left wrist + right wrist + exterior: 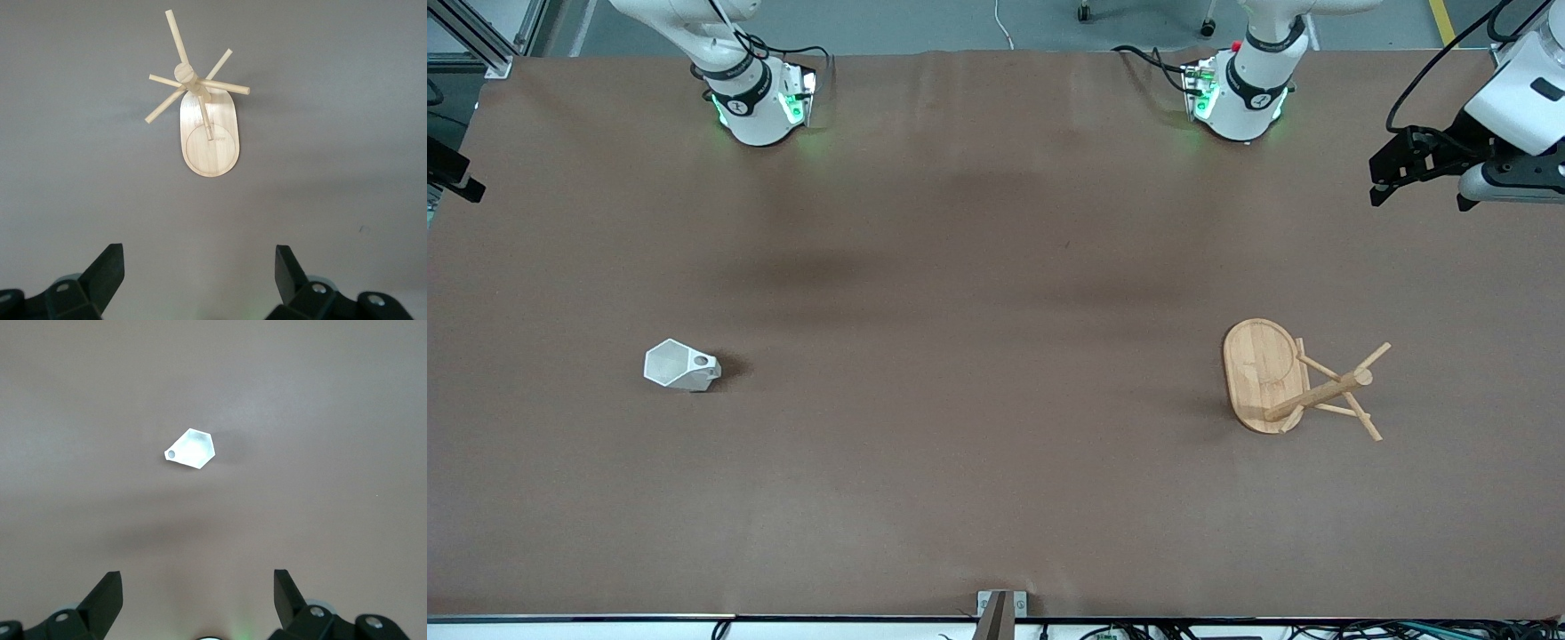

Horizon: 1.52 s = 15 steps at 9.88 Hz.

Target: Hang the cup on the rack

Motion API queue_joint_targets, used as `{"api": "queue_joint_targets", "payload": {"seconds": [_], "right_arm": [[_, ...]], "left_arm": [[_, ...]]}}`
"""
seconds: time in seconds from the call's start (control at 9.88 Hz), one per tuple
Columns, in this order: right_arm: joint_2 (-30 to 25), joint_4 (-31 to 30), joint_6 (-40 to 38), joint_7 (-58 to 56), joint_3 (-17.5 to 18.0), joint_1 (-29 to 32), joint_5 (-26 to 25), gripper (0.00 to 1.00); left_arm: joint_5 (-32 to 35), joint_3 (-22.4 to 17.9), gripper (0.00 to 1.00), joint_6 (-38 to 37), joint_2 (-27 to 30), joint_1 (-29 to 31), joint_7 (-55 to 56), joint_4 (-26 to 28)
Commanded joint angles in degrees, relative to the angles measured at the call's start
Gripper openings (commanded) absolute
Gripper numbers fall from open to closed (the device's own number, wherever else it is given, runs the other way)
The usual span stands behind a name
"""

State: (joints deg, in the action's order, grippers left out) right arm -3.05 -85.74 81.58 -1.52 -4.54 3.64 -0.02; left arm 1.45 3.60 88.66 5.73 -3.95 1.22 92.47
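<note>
1. White faceted cup (681,365) upright on brown bench (978,267), toward right arm's end.
2. Bamboo mug rack (1294,380) standing toward left arm's end, well apart.
3. Left tool (200,273) wide, empty, high over rack.
4. Right tool (198,593) wide, empty, high over cup.

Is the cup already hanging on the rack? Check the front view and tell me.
No: the cup sits on the table toward the right arm's end, well apart from the rack toward the left arm's end.
</note>
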Motion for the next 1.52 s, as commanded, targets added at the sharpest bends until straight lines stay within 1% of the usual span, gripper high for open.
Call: {"api": "queue_joint_targets", "payload": {"seconds": [0.0, 0.2, 0.3, 0.51, 0.61, 0.71, 0.81, 1.01, 1.11, 1.22, 1.42], "right_arm": [[0.06, -5.55, 5.23, 0.55, -0.03, -0.56, -0.77, 1.0], [3.11, -10.3, 12.52, 0.46, 0.06, -0.56, -0.77, 1.0], [6.61, -11.45, 15.77, 0.38, -0.03, -0.39, -0.77, 1.0], [15.4, -11.55, 21.84, 0.37, -0.03, -0.21, -0.77, 1.0], [18.74, -11.81, 24.57, 0.37, -0.03, 0.57, -0.69, 1.0], [20.95, -13.47, 28.51, 0.37, -0.03, 1.02, -0.68, 1.0], [22.02, -16.88, 34.38, 0.37, 0.06, 1.8, -0.6, 1.0], [22.12, -24.17, 44.41, 0.37, 0.06, 1.99, -0.51, 1.0], [22.73, -26.82, 49.07, 0.46, 0.06, 1.99, -0.42, 1.0], [22.91, -29.11, 51.64, 0.46, 0.14, 1.9, -0.42, 1.0], [23.35, -31.14, 53.33, 0.46, 0.23, 1.81, 0.89, 0.95]], "left_arm": [[0.21, -0.08, 1.0, -0.51, -0.37, 0.17, -1.31, 0.87], [0.21, 0.01, 1.0, -0.51, -0.63, 0.17, -1.31, 0.87], [0.13, -0.08, 1.0, -0.51, -0.63, 0.17, -1.22, 0.87], [0.13, -0.08, 1.0, -0.51, -0.63, 0.17, -1.22, 0.87], [0.13, -0.08, 1.0, -0.51, -0.63, 0.17, -1.22, 0.87], [0.13, 0.01, 1.0, -0.6, -0.63, 0.17, -1.22, 0.87], [0.13, 0.01, 1.0, -0.6, -0.63, 0.17, -1.22, 0.87], [0.13, -0.08, 1.0, -0.6, -0.63, 0.08, -1.22, 0.87], [0.13, 0.01, 1.0, -0.6, -0.63, 0.17, -1.31, 0.87], [0.13, 0.01, 1.0, -0.6, -0.63, 0.17, -1.31, 0.87], [0.13, 0.01, 1.0, -0.6, -0.63, 0.17, -1.31, 0.87]]}}
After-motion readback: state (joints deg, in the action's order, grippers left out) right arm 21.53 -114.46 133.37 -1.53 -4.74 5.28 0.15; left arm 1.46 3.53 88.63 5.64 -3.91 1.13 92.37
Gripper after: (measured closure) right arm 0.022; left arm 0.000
